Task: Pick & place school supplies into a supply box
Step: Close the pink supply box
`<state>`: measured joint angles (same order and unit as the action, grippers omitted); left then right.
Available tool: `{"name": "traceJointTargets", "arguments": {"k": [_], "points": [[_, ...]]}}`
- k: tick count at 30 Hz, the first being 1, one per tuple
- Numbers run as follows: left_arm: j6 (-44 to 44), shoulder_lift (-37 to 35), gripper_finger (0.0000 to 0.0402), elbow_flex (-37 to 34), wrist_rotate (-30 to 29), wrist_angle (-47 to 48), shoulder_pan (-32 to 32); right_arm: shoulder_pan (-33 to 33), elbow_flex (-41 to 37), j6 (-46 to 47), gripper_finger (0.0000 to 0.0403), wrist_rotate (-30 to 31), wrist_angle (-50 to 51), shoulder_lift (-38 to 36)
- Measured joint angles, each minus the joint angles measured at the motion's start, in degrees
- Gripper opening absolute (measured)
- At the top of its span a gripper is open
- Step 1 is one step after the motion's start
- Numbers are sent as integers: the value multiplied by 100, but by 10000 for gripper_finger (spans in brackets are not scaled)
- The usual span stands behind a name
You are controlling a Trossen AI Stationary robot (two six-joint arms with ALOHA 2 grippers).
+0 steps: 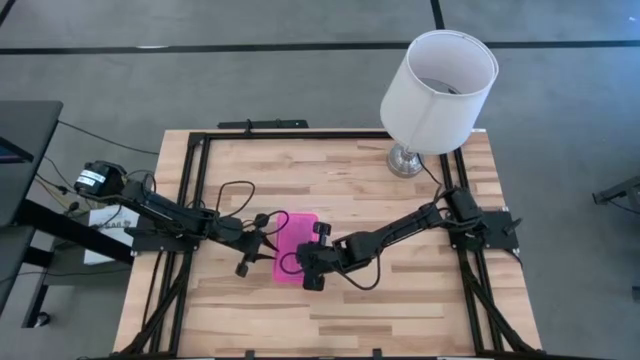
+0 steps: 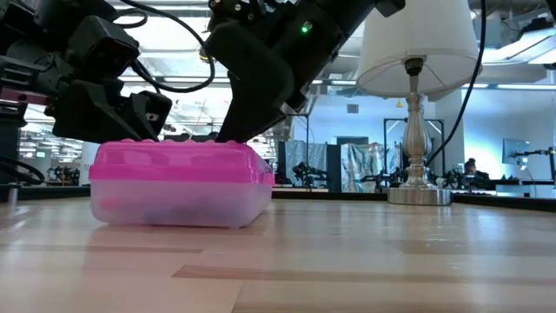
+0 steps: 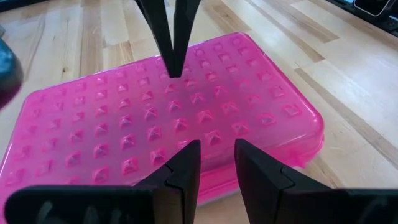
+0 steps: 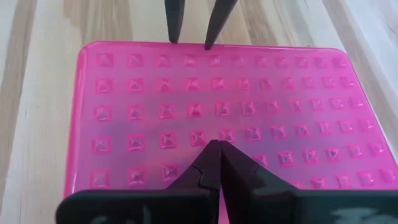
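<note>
Looks basically done: pink-lidded pencil case [image 1: 296,246] closed, no loose supplies; right tool [image 4: 219,151] pinched empty on lid (left tool [image 3: 216,163] narrowly parted, holding nothing).

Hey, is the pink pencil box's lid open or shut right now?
Shut: the pink lid sits flat on the clear base, covering it fully in both wrist views.

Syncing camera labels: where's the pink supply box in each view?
High: supply box at table centre, between both grippers.
Low: left of centre, lid shut.
Left wrist: fills frame.
Right wrist: fills frame.
Shared landmark: lamp, in high and low views only.
</note>
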<state>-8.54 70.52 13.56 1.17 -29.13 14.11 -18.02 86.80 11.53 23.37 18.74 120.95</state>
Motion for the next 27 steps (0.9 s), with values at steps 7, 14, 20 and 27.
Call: {"name": "traceJointTargets", "arguments": {"k": [7, 14, 20, 27], "points": [[7, 0, 96, 0, -2, 25, 0, 0, 18, 40, 0, 180, 179, 0], [11, 0, 96, 0, -2, 22, 0, 7, 31, 192, 0, 269, 426, -20], [13, 0, 96, 0, -2, 20, 0, 4, 31, 161, 0, 283, 409, -22], [13, 0, 96, 0, -4, 16, 0, -39, 31, -2, 0, 348, 240, -21]]}}
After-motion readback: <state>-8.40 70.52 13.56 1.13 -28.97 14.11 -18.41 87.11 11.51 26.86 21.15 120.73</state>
